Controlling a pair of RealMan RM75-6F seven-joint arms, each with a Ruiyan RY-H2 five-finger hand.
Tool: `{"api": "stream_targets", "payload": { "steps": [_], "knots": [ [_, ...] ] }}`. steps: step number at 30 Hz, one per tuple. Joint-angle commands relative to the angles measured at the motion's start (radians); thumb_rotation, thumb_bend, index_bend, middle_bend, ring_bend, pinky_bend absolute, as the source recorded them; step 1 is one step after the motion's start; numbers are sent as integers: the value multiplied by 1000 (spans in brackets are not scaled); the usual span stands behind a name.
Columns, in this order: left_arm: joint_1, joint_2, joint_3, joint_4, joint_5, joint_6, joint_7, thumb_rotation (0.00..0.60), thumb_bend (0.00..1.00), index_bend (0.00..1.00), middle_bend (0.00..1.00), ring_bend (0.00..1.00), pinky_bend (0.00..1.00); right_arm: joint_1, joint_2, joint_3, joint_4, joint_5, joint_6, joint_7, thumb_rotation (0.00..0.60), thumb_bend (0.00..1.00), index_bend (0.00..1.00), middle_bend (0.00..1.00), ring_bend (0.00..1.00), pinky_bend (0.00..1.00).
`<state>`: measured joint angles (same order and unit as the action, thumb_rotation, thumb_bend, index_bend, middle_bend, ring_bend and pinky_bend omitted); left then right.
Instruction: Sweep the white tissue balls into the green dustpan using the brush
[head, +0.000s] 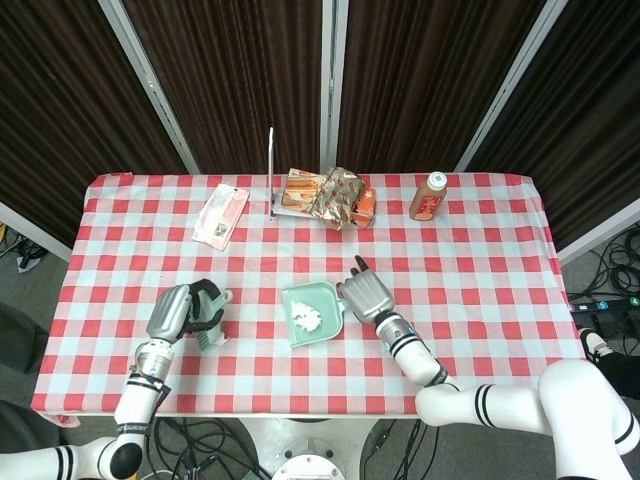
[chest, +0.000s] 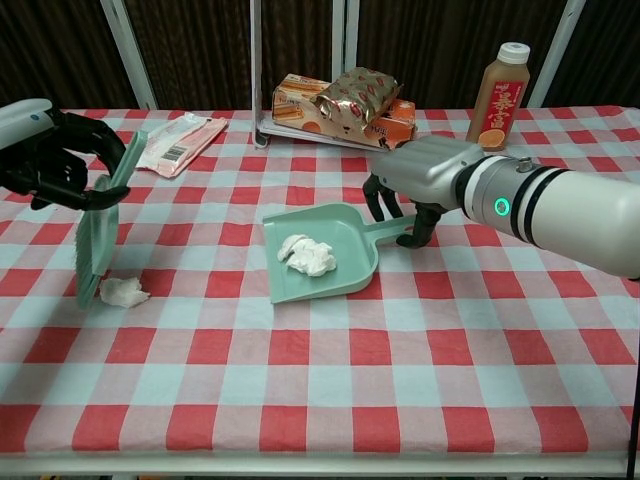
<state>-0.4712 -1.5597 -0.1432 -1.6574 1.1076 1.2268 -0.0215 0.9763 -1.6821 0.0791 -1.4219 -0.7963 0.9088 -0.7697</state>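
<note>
The left hand (chest: 45, 160) is wrapped around the handle of the green brush (chest: 98, 232), fingers curled tight on it, and the bristle end hangs down just to the outer side of a loose tissue ball (chest: 123, 292) on the checked tablecloth (chest: 330, 400). The right hand (chest: 425, 178) has its fingers hooked over the handle of the green dustpan (chest: 320, 255), holding it flat with the mouth facing the brush. One clump of tissue (chest: 305, 255) already lies in the pan (so part of the job looks done). I'd say the step in hand is lining up for the stray ball: the brush sits behind it, and the next move calls for a low stroke toward the pan, which is well apart, so the pan may need to slide closer too.

At the far edge stand a brown bottle (chest: 496, 98) with a red label whose pale characters I can't read, snack packets (chest: 340, 100) and a flat wrapper (chest: 178, 143); their print is too small to tell.
</note>
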Motion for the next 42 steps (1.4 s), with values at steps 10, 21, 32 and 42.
{"api": "stream_targets", "payload": {
  "steps": [10, 21, 32, 42],
  "knots": [
    [-38, -157, -66, 161, 13, -72, -102, 600, 408, 517, 514, 725, 842, 4, -10, 0, -12, -7, 8, -13, 600, 409, 666, 581, 243, 75],
    [-111, -231, -130, 233, 22, -153, -132, 600, 406, 517, 514, 715, 835, 5, -31, 3, -20, -9, 21, -21, 600, 408, 666, 581, 244, 75],
    [-180, -294, -179, 280, 28, -204, -156, 600, 407, 517, 514, 710, 828, 6, -67, 18, 1, -10, 30, -14, 600, 409, 666, 581, 244, 75],
    [-202, -298, -207, 274, 25, -208, -168, 600, 408, 516, 514, 709, 828, 7, -82, 23, 16, -12, 29, -19, 600, 409, 676, 582, 244, 75]
  ]
}}
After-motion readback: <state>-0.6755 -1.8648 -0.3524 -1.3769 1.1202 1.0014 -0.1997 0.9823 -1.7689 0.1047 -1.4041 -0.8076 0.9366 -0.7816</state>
